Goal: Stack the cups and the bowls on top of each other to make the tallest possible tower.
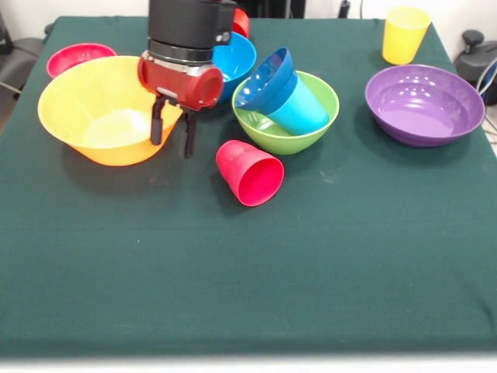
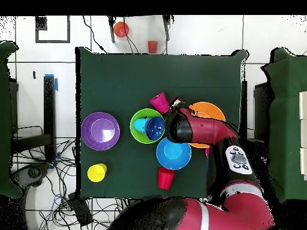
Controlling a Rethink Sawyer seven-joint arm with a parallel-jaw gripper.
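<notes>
Gripper (image 1: 172,136) hangs open and empty at orange-yellow bowl's (image 1: 93,116) rim; just beside it, red cup (image 1: 250,172) lies tipped on green cloth (image 1: 248,264), mouth toward camera, long axis near-horizontal.

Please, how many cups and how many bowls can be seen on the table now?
Cups: 4 (yellow, light blue, red lying on its side, red behind)
Bowls: 6 (orange-yellow, green, blue, purple, dark blue, red)
Total: 10
</notes>
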